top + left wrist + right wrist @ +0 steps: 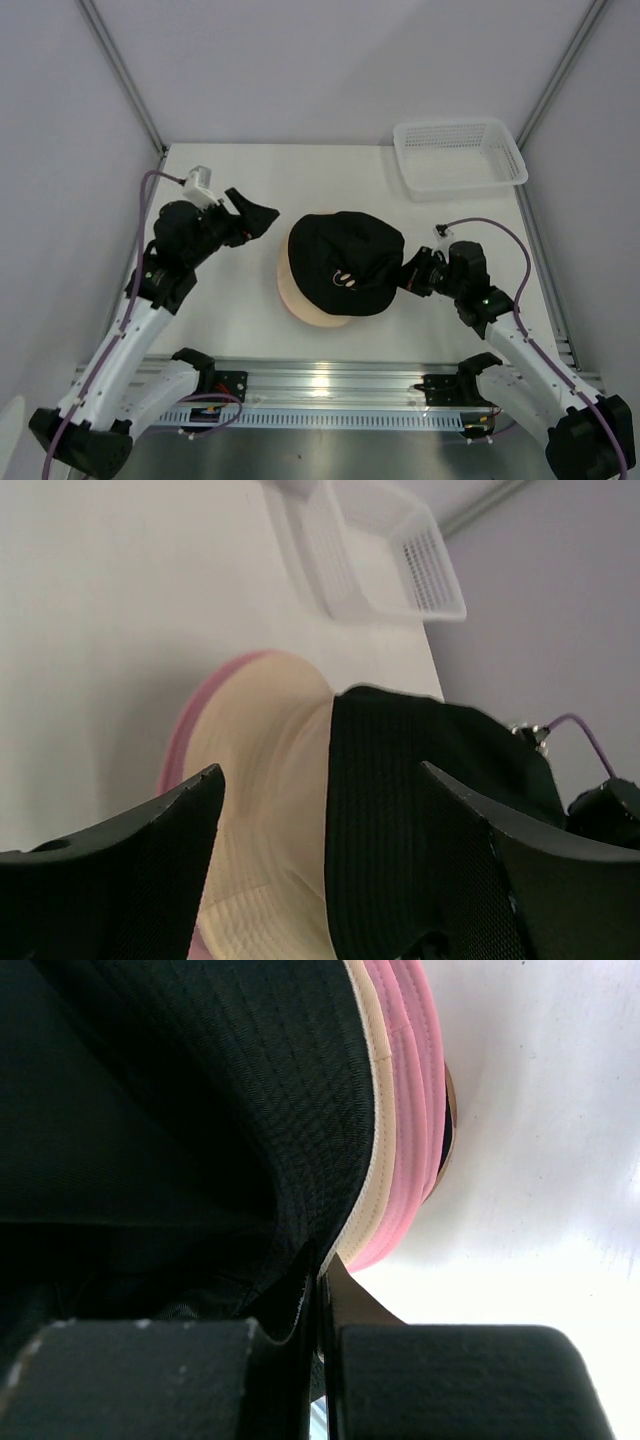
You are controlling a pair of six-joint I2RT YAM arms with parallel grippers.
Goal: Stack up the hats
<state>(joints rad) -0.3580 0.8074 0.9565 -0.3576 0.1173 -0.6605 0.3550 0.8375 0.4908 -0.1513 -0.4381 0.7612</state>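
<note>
Pinching the brim of 1 black hat (345,260), R gripper (405,272) has its jaws closed on the fabric. L gripper (255,218) is spread wide and empty, just beside the stack's left. Stack sits mid-table (220,320). Black hat w/ small light mark is on top, 1 beige-and-pink hat (300,300) under it, 1 pink hat (425,1080) lower. Dark sliver beneath, can't tell what. Far right: 1 white mesh basket (407,160).

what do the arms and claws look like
The left arm and right arm both have white tube links with black joints. A purple cable loops to each wrist. The left claw and right claw are black, and their fingers are broad with a finely textured face. The left wrist carries a small white box.
</note>
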